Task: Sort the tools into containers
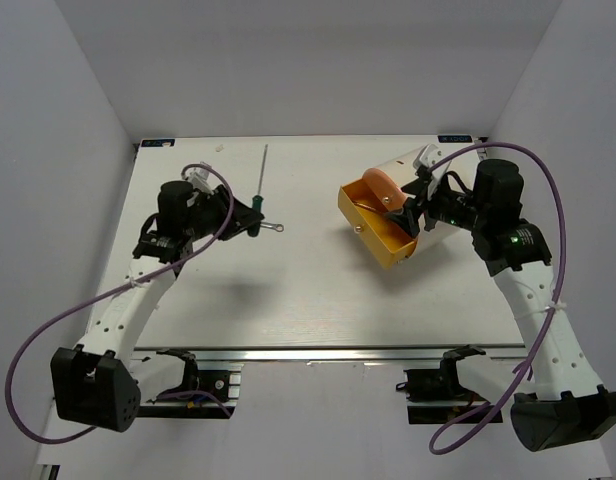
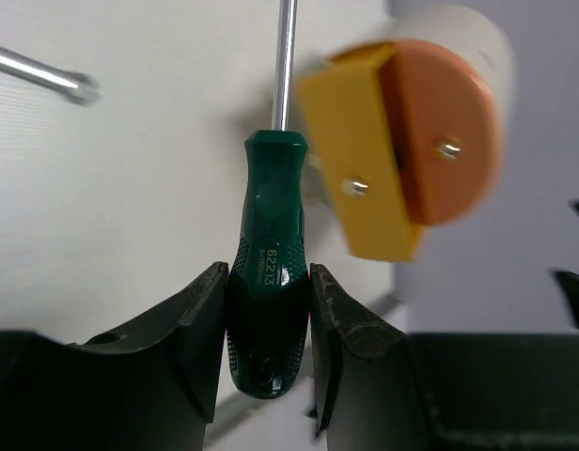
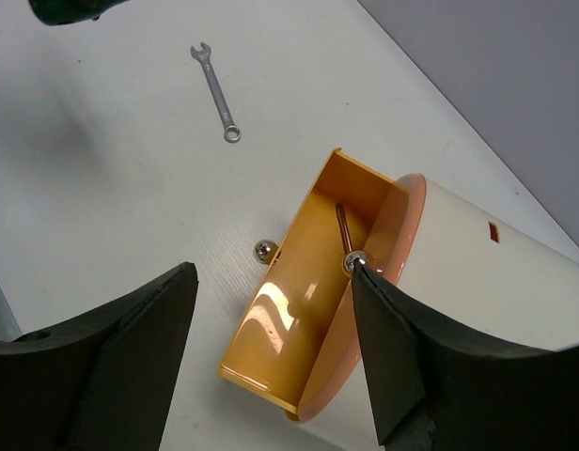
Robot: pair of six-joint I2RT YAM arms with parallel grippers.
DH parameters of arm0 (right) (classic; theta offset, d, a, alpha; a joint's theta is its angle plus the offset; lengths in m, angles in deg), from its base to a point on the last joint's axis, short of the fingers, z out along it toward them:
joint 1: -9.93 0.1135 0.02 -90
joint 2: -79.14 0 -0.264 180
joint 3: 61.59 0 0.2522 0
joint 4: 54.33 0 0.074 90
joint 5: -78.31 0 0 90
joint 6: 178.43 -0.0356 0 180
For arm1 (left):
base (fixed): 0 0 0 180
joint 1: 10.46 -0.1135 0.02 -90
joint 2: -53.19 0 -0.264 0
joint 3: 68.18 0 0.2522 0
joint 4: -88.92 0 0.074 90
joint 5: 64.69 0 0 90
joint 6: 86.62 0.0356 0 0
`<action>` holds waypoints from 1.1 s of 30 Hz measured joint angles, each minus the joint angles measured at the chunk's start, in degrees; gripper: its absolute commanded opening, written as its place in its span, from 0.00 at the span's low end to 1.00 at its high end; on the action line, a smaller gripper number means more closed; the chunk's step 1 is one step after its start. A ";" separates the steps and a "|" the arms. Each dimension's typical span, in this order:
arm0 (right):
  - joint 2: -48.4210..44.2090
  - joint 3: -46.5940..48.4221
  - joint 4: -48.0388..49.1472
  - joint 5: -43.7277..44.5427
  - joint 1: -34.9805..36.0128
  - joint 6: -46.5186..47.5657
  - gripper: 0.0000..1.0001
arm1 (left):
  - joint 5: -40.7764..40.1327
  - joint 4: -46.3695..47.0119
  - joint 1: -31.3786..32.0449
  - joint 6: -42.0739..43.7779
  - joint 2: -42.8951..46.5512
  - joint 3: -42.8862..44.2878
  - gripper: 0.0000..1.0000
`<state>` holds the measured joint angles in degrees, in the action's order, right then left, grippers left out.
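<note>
My left gripper [image 1: 245,216] is shut on the green-and-black handle of a screwdriver [image 2: 269,272]. Its thin shaft [image 1: 262,170] points toward the table's far edge. No other screwdriver shows. The small silver wrench [image 1: 272,227] lies on the table just right of that gripper and also shows in the right wrist view [image 3: 217,91]. The cream-white drum [image 1: 413,170] lies on its side at the right, with a yellow drawer [image 3: 304,301] pulled out of its orange face [image 1: 381,187]. My right gripper [image 3: 271,272] is open over the drawer, its right finger [image 3: 393,348] clear of a small knob [image 3: 355,261].
A second knob [image 3: 264,250] sticks out of the drawer's outer wall. The white table [image 1: 308,300] is walled by grey panels at the left, back and right. Purple cables loop from both arms near the front edge.
</note>
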<state>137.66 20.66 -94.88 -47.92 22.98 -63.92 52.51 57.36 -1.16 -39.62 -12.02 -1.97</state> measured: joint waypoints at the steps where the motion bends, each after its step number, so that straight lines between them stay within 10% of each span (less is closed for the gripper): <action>1: -0.11 0.00 0.13 -0.02 -0.24 -0.15 0.72 | 0.52 1.53 1.92 -2.75 0.72 -0.42 0.00; 12: -1.53 0.00 4.63 0.98 -5.62 -4.46 0.73 | -4.20 6.91 22.62 -25.46 -2.16 3.04 0.00; 33: -3.37 -0.04 7.69 -0.31 -12.13 -7.69 0.73 | -3.82 3.08 30.80 -41.75 -13.49 12.04 0.00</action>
<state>134.29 20.62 -87.19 -48.23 10.85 -71.61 48.69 60.44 29.64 -81.37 -25.51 10.07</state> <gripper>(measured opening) 0.733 0.463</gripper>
